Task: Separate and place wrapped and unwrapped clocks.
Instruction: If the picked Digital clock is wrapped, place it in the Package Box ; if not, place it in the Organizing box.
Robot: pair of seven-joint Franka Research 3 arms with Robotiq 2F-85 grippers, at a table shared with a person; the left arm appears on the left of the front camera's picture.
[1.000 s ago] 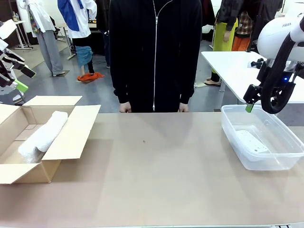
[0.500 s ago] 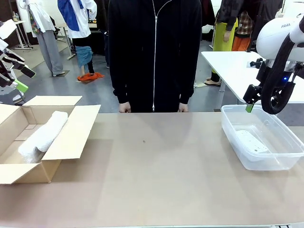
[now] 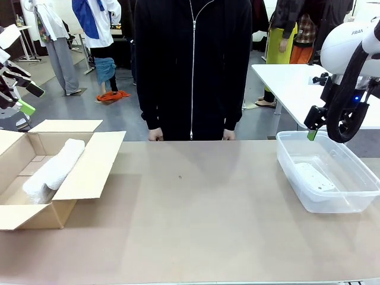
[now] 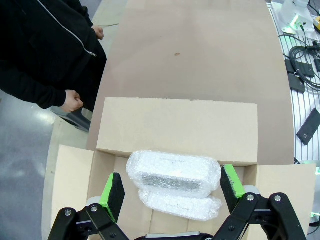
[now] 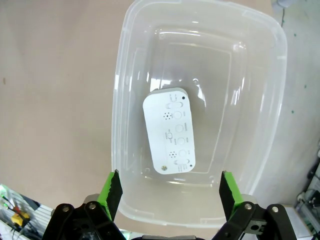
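Front view: almost nothing is seen to have changed over the last second. The right arm has been held still; the left arm has not been moved. The cardboard box [image 3: 53, 178] is found at the left of the surface [image 3: 196, 219], with a bubble-wrapped clock [image 3: 53, 169] lying in it. The clear plastic tub [image 3: 329, 172] stands at the right, with the unwrapped white clock [image 3: 314, 177] lying flat on its floor. The right hand [image 3: 311, 127] is held above the tub, apart from it; the left hand [image 3: 21, 98] is raised at the far left, clear of the box. The person's hands [image 3: 156, 135] are rested at the far edge, and nothing is being passed.

Left wrist view: the left hand [image 4: 172, 190] is seen with its pads spread wide and nothing between them. Below it, two bubble-wrapped clocks [image 4: 172, 172] lie side by side and touching in the open box.

Right wrist view: the right hand [image 5: 170, 192] is likewise spread wide and empty, held over the tub [image 5: 125, 100]. The bare clock [image 5: 173, 132] lies face up near the middle of the tub floor, apart from its walls.

The stillness, taken with both hands empty and each kind of clock lying in its own container, suggests that the sorting is done or very nearly so.
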